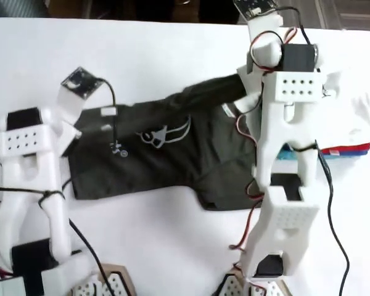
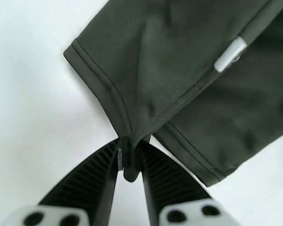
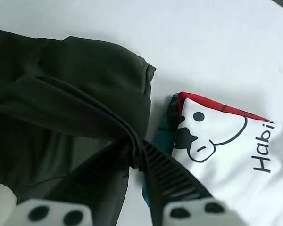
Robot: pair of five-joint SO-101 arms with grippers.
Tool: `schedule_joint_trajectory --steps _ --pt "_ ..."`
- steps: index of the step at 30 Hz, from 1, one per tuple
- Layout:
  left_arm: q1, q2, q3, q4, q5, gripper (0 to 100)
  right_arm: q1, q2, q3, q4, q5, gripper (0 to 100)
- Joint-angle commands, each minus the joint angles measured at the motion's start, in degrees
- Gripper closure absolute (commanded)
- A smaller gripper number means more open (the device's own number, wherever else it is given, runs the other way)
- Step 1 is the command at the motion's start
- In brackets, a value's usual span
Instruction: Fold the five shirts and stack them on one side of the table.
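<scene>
I count one dark shirt [image 1: 166,154] spread on the table [image 1: 172,49]; two grippers, one at each end; left gripper [image 2: 129,165] pinches a hem corner; right gripper [image 3: 136,160] pinches a fold; just beside it, one pile [image 3: 226,150], white on top.

The dark shirt [image 1: 166,154] is a soft, matt knit cloth, smooth apart from its creases and the raised double stitching along its hems. It lies on a table [image 1: 142,49] whose white top looks smooth and matt. The left gripper [image 2: 130,153] and right gripper [image 3: 137,153] have jaws of dull black plastic, finely ribbed on their inner faces, set in white matt plastic like the arm shells [image 1: 28,142]. At the right, the folded shirts [image 3: 236,136] are smooth cloth too, the top one white with a flat printed figure.
</scene>
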Motion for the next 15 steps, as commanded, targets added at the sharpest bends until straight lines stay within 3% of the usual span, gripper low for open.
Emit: schedule_joint_trajectory --steps 1,7,15 --pt "0.1 -3.3 1.0 -0.7 0.0 97 0.8 -7.3 3.6 1.2 -0.1 97.8" --pt "-0.2 -5.7 5.1 -0.7 -0.7 97 0.9 -15.8 18.6 -1.4 0.0 97.8" --pt "-0.2 -7.5 8.6 -0.8 -2.4 97 1.0 -35.6 55.5 -20.6 1.7 97.9"
